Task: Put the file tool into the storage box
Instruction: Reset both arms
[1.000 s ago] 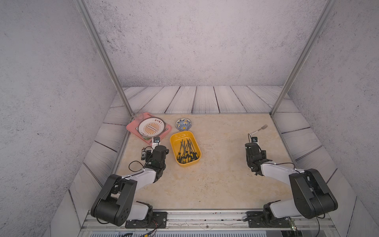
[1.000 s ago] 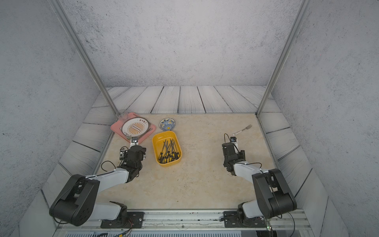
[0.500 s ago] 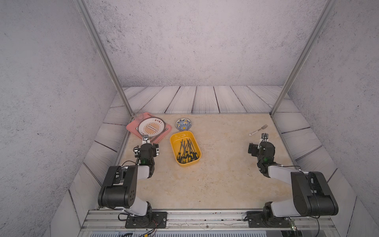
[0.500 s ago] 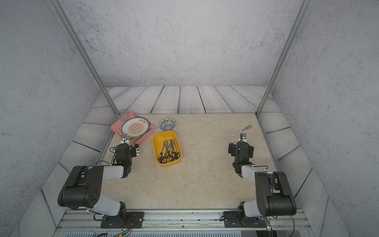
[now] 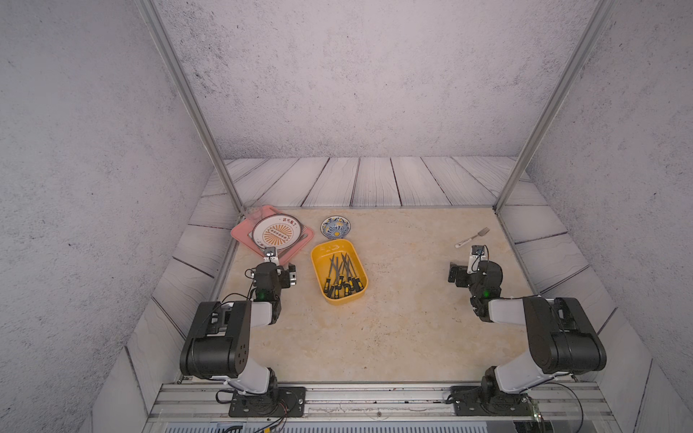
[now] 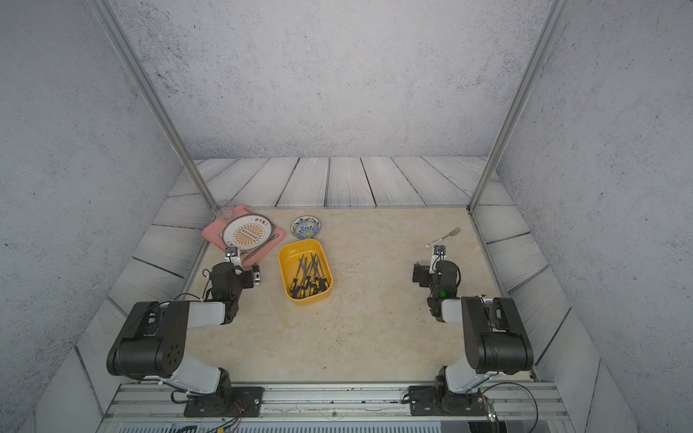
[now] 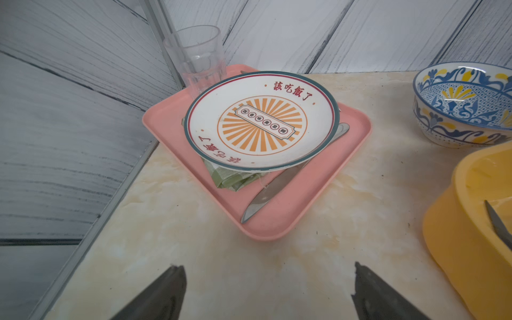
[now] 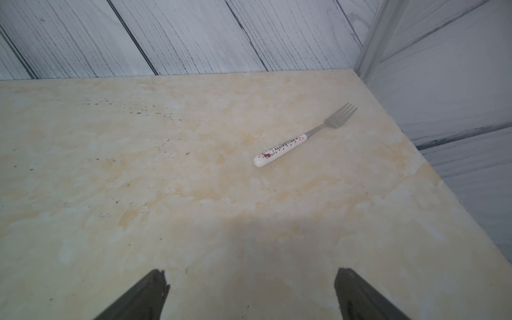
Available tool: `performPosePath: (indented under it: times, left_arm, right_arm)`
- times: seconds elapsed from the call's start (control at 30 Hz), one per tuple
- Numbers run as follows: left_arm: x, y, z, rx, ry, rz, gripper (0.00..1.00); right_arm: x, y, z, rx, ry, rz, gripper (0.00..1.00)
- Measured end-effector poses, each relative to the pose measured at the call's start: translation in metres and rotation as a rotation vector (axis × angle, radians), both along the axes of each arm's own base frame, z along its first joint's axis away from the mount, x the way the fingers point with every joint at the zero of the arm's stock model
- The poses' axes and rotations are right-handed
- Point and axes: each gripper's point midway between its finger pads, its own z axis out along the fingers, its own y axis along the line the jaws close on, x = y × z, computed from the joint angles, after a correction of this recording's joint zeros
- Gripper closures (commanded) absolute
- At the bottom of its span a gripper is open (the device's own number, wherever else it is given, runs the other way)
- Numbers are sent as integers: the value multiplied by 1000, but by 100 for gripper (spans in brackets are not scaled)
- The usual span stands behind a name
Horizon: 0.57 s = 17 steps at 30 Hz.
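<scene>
The yellow storage box point(image 5: 331, 247) stands left of the table's middle in both top views, and its wall point(image 7: 457, 249) shows in the left wrist view. Several file tools point(image 5: 343, 276) with black and yellow handles lie inside it, and one grey tip point(image 7: 498, 227) shows in the left wrist view. My left gripper point(image 7: 268, 266) hovers low to the left of the box point(image 6: 300, 249), open and empty, facing the pink tray. My right gripper point(image 8: 250, 270) is at the right side of the table, open and empty over bare tabletop. No file lies loose on the table.
A pink tray point(image 7: 277, 230) at the back left holds a patterned plate point(image 7: 260, 122), a clear glass point(image 7: 198, 55), a knife point(image 7: 266, 194) and a green cloth. A blue-patterned bowl point(image 5: 336, 227) stands behind the box. A white-handled fork point(image 8: 291, 144) lies at the back right.
Both arms reach about as far as before from their bases. The left gripper swung left, away from the box, and the right gripper swung right. The right jaws opened wider.
</scene>
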Motion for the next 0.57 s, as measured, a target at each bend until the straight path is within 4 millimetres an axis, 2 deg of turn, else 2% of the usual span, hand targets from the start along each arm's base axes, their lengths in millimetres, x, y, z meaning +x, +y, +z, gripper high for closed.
performPosePath:
  times: [0.57]
  left_arm:
    - [1,-1,-1,-2,9,-3,2]
  right_arm:
    - [-1,2,-2,5,9,10,0]
